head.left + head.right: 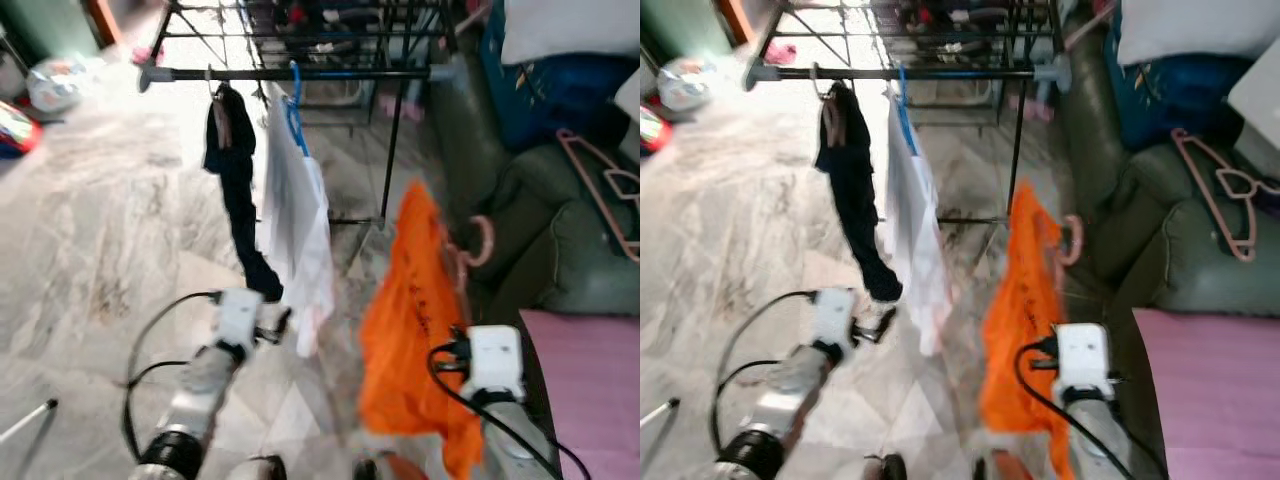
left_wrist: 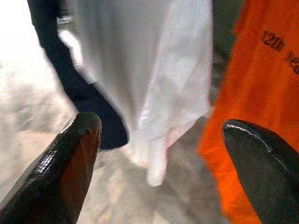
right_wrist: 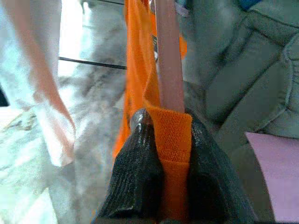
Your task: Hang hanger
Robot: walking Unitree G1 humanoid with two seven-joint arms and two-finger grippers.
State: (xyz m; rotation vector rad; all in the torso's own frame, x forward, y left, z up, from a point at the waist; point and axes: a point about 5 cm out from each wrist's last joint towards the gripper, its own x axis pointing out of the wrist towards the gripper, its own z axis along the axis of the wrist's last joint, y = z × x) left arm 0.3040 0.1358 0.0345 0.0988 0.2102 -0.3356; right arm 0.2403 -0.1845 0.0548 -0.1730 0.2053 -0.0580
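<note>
An orange shirt (image 1: 410,300) hangs on a pink hanger whose hook (image 1: 483,240) curls up beside the sofa. My right gripper (image 3: 168,135) is shut on the hanger's pink bar and the shirt's collar, holding them low and to the right of the drying rack. The rack's dark rail (image 1: 300,73) runs across ahead, carrying a black garment (image 1: 235,170) and a white shirt (image 1: 300,210) on a blue hanger (image 1: 295,100). My left gripper (image 2: 161,130) is open and holds nothing, low in front of the white shirt's hem.
A dark green sofa (image 1: 540,230) stands close on the right with spare pink hangers (image 1: 600,180) and a blue cushion (image 1: 560,90) on it. A pink cloth (image 1: 590,390) lies at the lower right. Marble floor (image 1: 100,220) stretches to the left. Another rack (image 1: 320,30) stands behind.
</note>
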